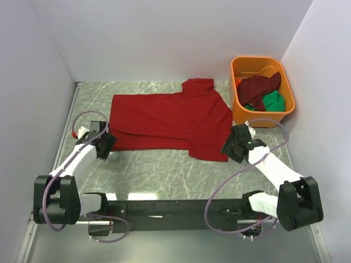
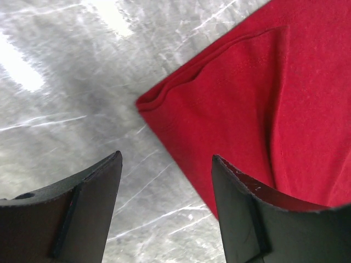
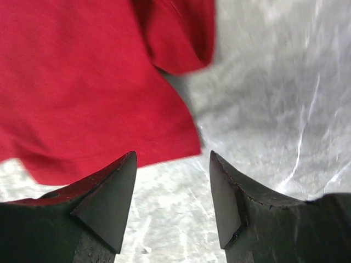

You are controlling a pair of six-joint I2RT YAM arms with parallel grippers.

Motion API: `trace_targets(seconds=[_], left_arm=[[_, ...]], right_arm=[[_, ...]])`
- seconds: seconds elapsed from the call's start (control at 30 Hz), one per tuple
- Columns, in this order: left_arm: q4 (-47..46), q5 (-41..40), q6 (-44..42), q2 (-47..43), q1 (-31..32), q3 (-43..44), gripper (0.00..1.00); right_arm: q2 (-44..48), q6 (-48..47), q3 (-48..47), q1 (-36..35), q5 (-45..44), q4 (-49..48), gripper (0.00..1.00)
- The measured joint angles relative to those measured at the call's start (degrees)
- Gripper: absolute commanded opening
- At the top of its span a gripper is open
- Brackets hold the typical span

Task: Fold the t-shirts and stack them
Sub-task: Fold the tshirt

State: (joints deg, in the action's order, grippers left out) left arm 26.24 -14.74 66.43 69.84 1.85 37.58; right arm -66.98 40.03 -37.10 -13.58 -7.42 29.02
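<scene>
A bright red t-shirt (image 1: 170, 118) lies spread on the marble table, its lower part doubled over, one sleeve at the back and one at the front right. My left gripper (image 1: 111, 141) is open at the shirt's near left corner (image 2: 263, 109); part of the shirt shows between its fingers (image 2: 165, 156). Over at the right edge, my right gripper (image 1: 230, 144) is open too. The red cloth (image 3: 82, 82) lies just beyond its fingertips (image 3: 173, 154). A dark maroon t-shirt (image 1: 259, 87) and a green t-shirt (image 1: 272, 102) lie crumpled in the tub.
The orange plastic tub (image 1: 255, 58) stands at the back right, close behind the right gripper. White walls enclose the table on the left, back and right. Bare marble (image 1: 159, 170) stretches between the shirt and the arm bases.
</scene>
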Motion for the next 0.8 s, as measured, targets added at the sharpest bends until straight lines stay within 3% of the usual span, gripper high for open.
trace_targets(seconds=[0.27,0.6,0.77,0.8], left_arm=[[-3.74,1.77,0.26,4.87,0.00,-0.50,0.68],[-4.83,-1.36,1.99,5.14,0.00,-1.18,0.44],[-6.05,-3.80,2.21,5.14,0.00,-2.19,0.34],[-6.36,-4.09,2.23,5.14,0.00,-2.54,0.28]], right_arm=[[-3.43,1.51,2.75,-0.09,1.16,0.57,0.62],[-6.67,1.03,2.82,-0.15,0.92,-1.95,0.52],[-7.56,0.59,2.62,-0.15,-0.17,-3.26,0.32],[-7.87,0.50,2.58,-0.15,-0.28,-3.65,0.23]])
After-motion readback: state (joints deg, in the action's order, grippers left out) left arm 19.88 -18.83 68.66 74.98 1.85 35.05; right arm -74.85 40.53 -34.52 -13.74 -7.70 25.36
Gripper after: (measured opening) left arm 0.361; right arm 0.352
